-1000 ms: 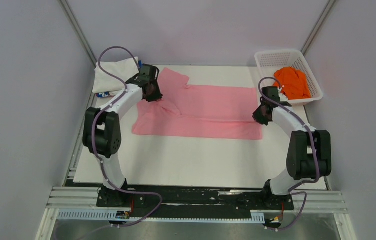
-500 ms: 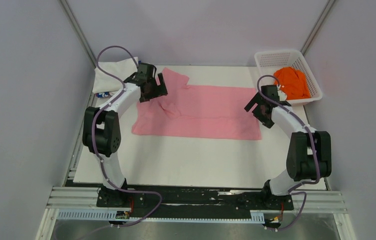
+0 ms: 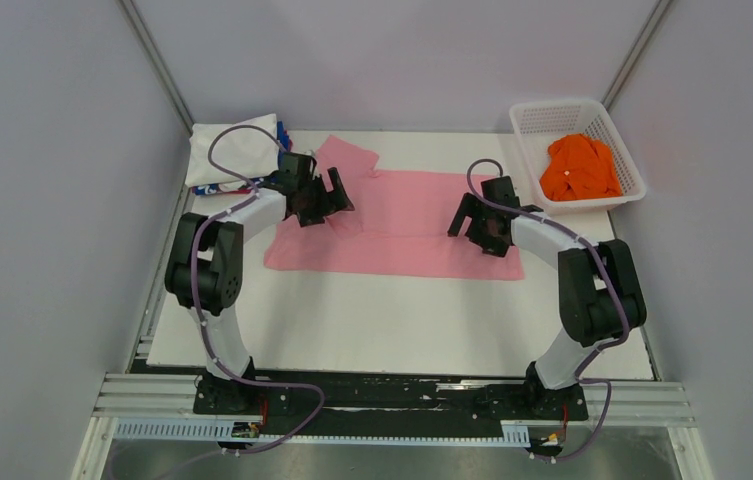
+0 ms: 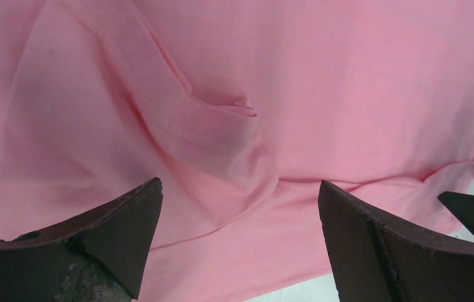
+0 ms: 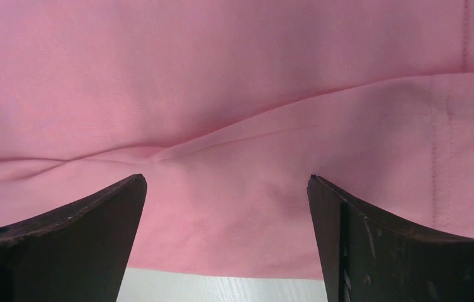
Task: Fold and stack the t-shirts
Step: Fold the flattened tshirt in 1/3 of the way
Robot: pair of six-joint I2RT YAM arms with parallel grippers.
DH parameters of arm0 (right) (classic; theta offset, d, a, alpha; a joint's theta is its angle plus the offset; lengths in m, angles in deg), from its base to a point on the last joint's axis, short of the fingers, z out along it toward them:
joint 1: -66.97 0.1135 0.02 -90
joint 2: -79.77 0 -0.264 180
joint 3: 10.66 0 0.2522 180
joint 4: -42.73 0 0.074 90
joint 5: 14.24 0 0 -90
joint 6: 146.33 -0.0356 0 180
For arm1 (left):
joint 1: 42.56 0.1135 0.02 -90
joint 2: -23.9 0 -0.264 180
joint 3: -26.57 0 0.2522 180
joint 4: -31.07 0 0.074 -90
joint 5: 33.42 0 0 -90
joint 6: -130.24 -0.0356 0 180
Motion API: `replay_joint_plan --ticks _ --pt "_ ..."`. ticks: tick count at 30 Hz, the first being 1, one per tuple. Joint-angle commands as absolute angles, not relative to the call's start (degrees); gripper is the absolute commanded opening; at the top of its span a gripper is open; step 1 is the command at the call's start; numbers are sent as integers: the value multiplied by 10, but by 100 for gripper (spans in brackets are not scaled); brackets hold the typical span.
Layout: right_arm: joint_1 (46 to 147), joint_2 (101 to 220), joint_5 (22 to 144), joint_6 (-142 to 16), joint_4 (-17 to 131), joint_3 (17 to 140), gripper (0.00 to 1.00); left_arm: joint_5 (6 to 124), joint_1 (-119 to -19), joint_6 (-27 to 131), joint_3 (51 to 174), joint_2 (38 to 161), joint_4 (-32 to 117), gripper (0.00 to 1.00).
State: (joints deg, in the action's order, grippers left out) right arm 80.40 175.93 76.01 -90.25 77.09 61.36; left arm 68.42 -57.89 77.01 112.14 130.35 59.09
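Note:
A light pink t-shirt (image 3: 402,222) lies spread on the white table (image 3: 392,320), folded along its length, one sleeve (image 3: 344,156) sticking out at the far left. My left gripper (image 3: 337,200) hovers open over its creased left part (image 4: 221,126), nothing between the fingers (image 4: 240,182). Over the shirt's right part (image 5: 234,75), near the front hem, my right gripper (image 3: 467,225) is open too and empty (image 5: 226,177). An orange t-shirt (image 3: 580,168) lies in the basket. A folded white t-shirt (image 3: 237,150) rests on a blue and red one (image 3: 214,187) at the far left.
The white mesh basket (image 3: 557,105) stands at the table's far right corner. Bare table top (image 5: 221,289) shows just below the pink hem. Grey walls close in the left, right and back sides.
Both grippers have opened and let go of the pink shirt. The left one moved right and the right one moved left, inward over the shirt.

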Motion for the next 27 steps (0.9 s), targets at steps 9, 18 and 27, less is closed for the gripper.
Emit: replay_joint_plan --ticks 9,18,27 --pt "794 1766 713 -891 747 612 100 719 -594 781 1207 1398 550 100" --pt "791 1773 703 -876 751 610 100 695 -599 794 1284 1444 541 100" --pt "791 1756 687 -872 758 598 100 638 -614 729 1294 1402 637 100"
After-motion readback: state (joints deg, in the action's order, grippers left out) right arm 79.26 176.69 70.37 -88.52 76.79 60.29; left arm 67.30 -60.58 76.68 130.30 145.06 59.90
